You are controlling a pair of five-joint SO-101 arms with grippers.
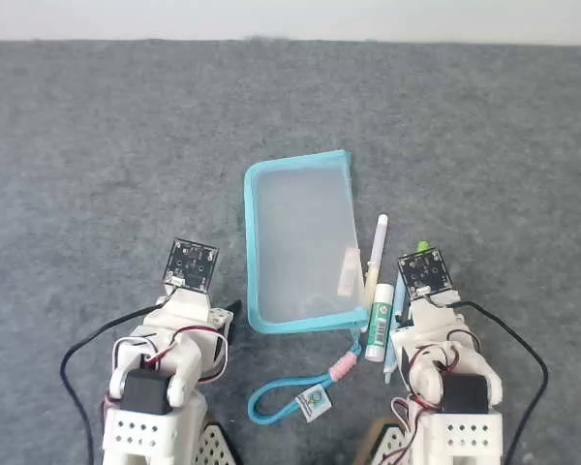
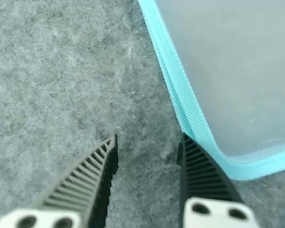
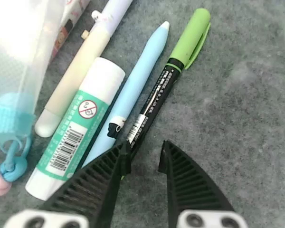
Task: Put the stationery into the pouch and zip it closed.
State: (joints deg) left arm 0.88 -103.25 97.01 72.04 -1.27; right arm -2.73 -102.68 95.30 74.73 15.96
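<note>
Translucent turquoise-trimmed pouch lies flat, stationery just beside it. Right gripper, narrowly parted and empty, hangs over the green-capped black marker; closing may also snag the pale-blue pen lying against it. Left gripper (wider, empty) sits at the pouch's edge.

- Table: grey felt-like covering.
- Pouch: lies flat mid-table, translucent, teal-edged.
- Glue stick, cream pen, blue pen, green-capped marker: side by side, just beside the pouch.
</note>
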